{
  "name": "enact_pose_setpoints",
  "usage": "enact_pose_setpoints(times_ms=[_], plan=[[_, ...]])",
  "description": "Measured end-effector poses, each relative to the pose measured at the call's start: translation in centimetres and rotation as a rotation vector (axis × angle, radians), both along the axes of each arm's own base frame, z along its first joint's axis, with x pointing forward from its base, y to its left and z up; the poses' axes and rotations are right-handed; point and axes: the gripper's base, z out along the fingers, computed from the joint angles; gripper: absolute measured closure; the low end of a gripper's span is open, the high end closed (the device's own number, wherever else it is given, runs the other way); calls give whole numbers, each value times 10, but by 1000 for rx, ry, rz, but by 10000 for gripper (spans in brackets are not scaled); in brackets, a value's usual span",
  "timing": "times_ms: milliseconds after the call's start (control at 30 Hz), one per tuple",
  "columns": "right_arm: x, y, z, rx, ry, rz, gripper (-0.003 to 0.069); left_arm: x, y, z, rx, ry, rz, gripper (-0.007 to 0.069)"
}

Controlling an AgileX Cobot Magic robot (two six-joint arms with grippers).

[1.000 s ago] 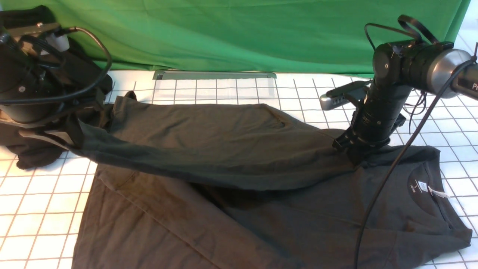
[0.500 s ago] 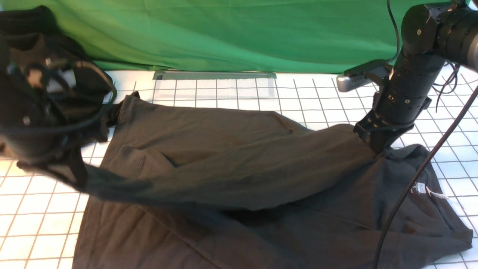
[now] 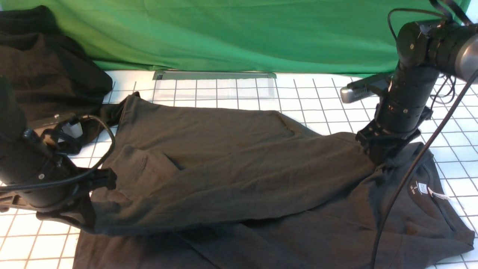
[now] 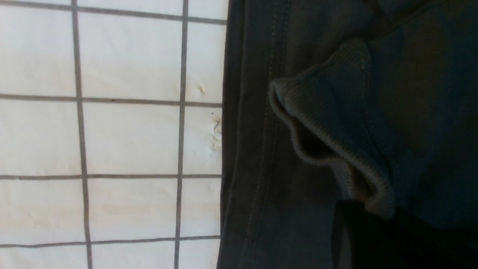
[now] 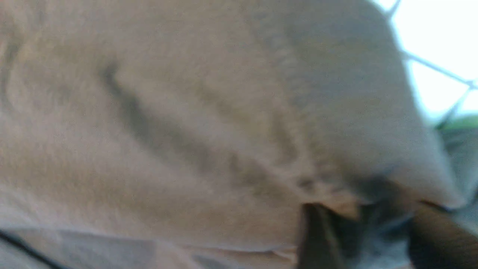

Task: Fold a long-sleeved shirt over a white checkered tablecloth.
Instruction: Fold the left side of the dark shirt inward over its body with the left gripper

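The long-sleeved shirt (image 3: 231, 164) lies dark brown over the white checkered tablecloth (image 3: 321, 101), its neck label (image 3: 422, 188) at the right. No chest print shows. One sleeve is drawn across the body. My left gripper (image 3: 85, 222) is low at the front left, shut on the ribbed cuff (image 4: 336, 123) of that sleeve. Near the collar, my right gripper (image 3: 381, 161) is opening at the sleeve's shoulder end. In the right wrist view the blurred fabric (image 5: 186, 112) fills the picture and runs between the dark fingers (image 5: 317, 239).
A heap of another black garment (image 3: 44, 63) sits at the back left, behind my left arm. A green cloth (image 3: 242, 33) hangs along the back. A flat grey strip (image 3: 214, 74) lies at its foot. The right arm's cable (image 3: 403, 183) hangs over the collar.
My left gripper has come down and toward the front with the cuff, laying the sleeve lower across the shirt's body. The right gripper has risen a little, now opening.
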Motion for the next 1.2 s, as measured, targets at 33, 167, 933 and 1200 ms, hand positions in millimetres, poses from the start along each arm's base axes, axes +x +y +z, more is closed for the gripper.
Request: enact_pose_setpoints(times_ms=[33, 167, 933, 1200], plan=[[2, 0, 7, 0, -23, -12, 257, 0, 0, 0, 0, 0, 0, 602], [9, 3, 44, 44, -139, -54, 209, 2, 0, -4, 9, 10, -7, 602], [58, 114, -38, 244, -271, 195, 235, 6, 1, -14, 25, 33, -18, 602], [61, 115, -39, 246, -302, 201, 616, 7, 1, -14, 25, 33, -17, 602]])
